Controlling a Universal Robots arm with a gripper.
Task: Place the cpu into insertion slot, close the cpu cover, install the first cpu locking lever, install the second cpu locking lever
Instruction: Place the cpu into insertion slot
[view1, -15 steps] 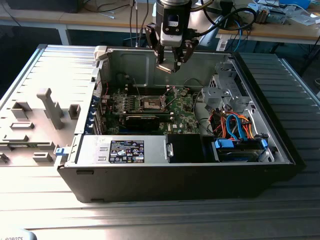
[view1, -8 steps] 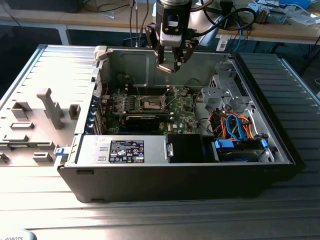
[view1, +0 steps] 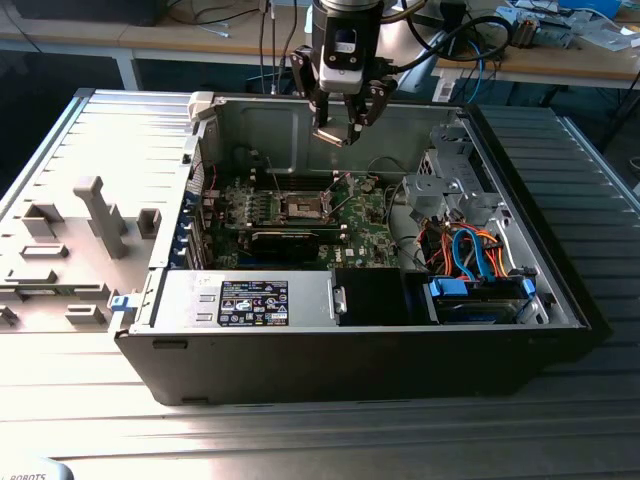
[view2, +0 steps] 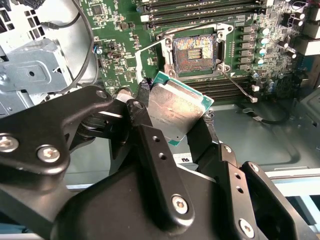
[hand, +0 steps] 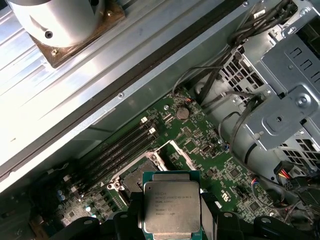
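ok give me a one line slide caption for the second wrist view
Gripper holding the cpu by its edges, apart from the empty insertion slot on the green motherboard.

Open black PC case lies on side on ribbed metal desk. Green motherboard flat on case floor. Long black card stands across it, memory slots in parallel rows. Silver power supply sits along wall nearest exterior camera, sticker on top. Grey drive cage toward exterior view's right, orange and blue cables bundled beside it. Grey plastic fixtures on desk outside case, exterior view's left. Coin cell on board near cage.
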